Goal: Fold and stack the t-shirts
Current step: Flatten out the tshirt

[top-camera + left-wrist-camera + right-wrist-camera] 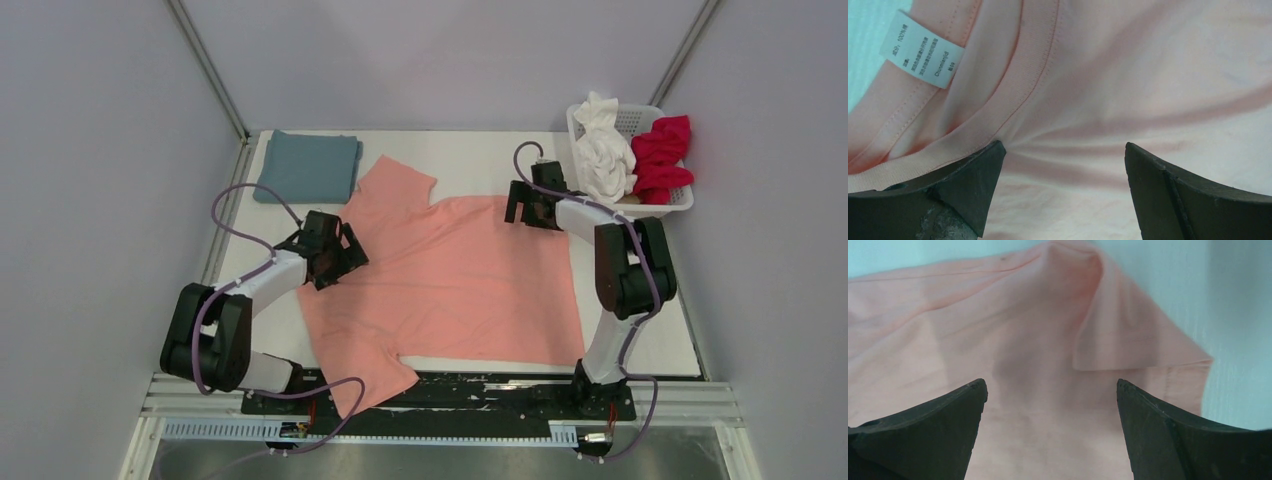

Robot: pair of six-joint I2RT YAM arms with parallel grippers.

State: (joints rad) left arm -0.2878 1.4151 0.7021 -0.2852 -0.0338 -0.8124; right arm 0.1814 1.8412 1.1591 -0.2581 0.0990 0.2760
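Observation:
A salmon-pink t-shirt [455, 285] lies spread flat across the middle of the table, one sleeve hanging over the near edge. My left gripper [345, 252] is open, low over the shirt's left edge at the collar [1018, 95], where a white label [922, 49] shows. My right gripper [522, 208] is open over the shirt's far right corner, where the hem is folded over [1128, 335]. A folded blue-grey t-shirt [308, 166] lies at the far left. A white t-shirt [603, 155] and a crimson red one [662, 158] sit crumpled in the basket.
The white lattice basket [682, 202] stands at the far right corner of the table. Grey walls close in the table on three sides. A black rail [500, 395] runs along the near edge by the arm bases.

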